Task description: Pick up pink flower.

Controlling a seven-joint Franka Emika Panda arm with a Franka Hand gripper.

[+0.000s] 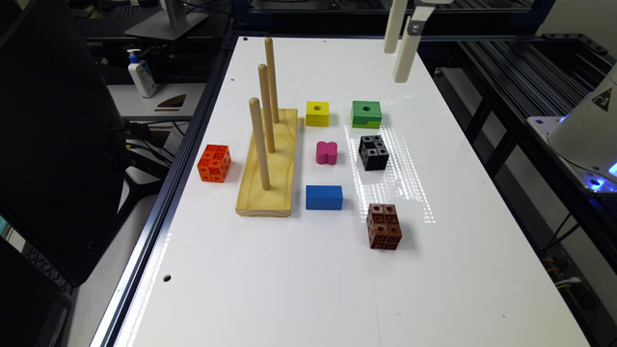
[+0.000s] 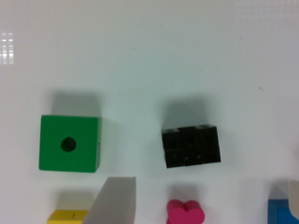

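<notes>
The white bench (image 1: 299,289) carries everything, and its biggest piece is the wooden peg stand (image 1: 267,164) with three upright dowels, toward the exterior view's left. Beyond its left edge sits an orange cube (image 1: 214,163). To the stand's right, from far to near, lie a yellow block (image 1: 317,113) with a hole, the pink flower (image 1: 326,153) and a blue block (image 1: 324,197). Further right again are a green block (image 1: 366,114), a black cube (image 1: 373,152) and, nearest, a brown cube (image 1: 384,226).

The flower lies flat on the bench, untouched, between yellow and blue, apart from both, the black cube just beside it on the right.

The claw (image 1: 399,48) hangs high over the bench's middle, well apart from the flower, its fingers spread and holding nothing.

The risk I judge greatest: with neighbours on three sides, a descent slightly off line could nudge the black cube or catch the yellow block, and the rounded lobes may slip between the fingers if they close across a notch
</notes>
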